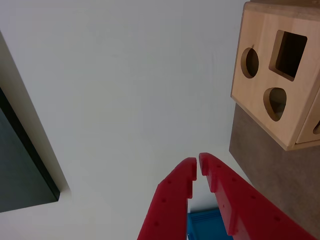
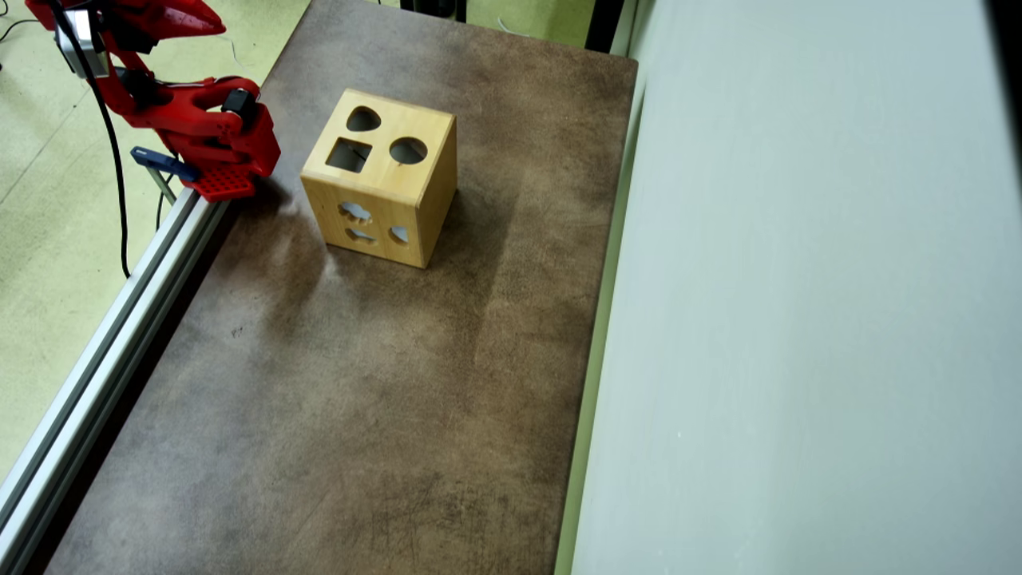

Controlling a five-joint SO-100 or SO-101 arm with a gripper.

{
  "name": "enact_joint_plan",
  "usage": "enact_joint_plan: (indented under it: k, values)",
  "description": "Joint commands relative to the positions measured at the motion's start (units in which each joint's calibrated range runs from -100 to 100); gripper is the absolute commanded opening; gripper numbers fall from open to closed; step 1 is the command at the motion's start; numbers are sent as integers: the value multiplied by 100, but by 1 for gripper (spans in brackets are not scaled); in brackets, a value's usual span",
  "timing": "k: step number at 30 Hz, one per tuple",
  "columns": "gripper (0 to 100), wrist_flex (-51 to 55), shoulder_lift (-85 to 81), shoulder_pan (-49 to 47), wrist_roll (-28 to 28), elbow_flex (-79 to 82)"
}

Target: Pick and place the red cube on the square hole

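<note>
Square hole (image 2: 349, 155) in wooden box (image 2: 399, 212) looks dark, contents unseen.

1. From my remote seat, the mottled brown tabletop (image 2: 335, 383) filled most of the overhead view.
2. An aluminium rail (image 2: 104, 335) ran along the table's left edge there.
3. Beyond the rail I saw pale green flooring (image 2: 48, 239), with a black cable (image 2: 120, 200) trailing over it.
4. A broad, plain pale grey-white surface (image 2: 798, 319) bordered the table's right edge; in the wrist view the same pale expanse (image 1: 125, 75) filled about half the frame.
5. A dark panel (image 1: 20, 170) sat at that view's left edge.
6. Light was soft and even.
</note>
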Motion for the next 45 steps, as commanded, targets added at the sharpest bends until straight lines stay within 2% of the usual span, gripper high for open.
enact_joint_plan:
  k: [1,45]
  values:
    - [2,9,26,-15,-10,-77]
    - [2,65,18,-15,-15,21]
